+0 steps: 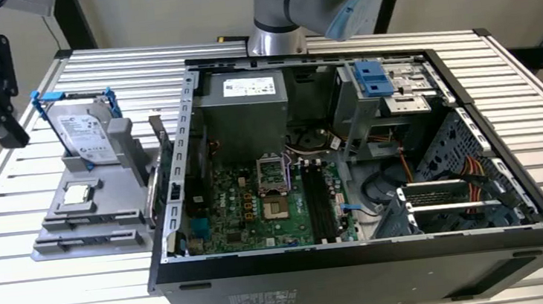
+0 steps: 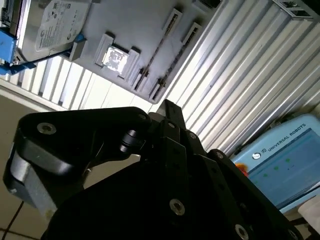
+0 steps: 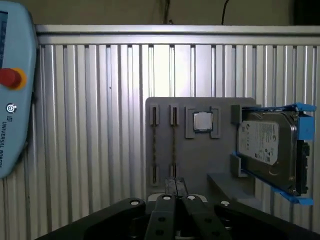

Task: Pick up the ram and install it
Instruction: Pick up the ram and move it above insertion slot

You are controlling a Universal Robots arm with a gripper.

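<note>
Hanging above the slim edge-on ram, angular black end effector

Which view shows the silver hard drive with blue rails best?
The first wrist view: the hard drive appears whole, label facing the camera. The exterior view shows it standing upright in the grey holder. The second wrist view cuts it off at the edge.

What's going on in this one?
A single robot arm is early in a ram install. Its tool hangs shut and empty, above the grey parts holder. The ram looks to stand on edge in the holder's slots, next to the processor chip and hard drive. The computer case lies open on the table, board exposed.
</note>
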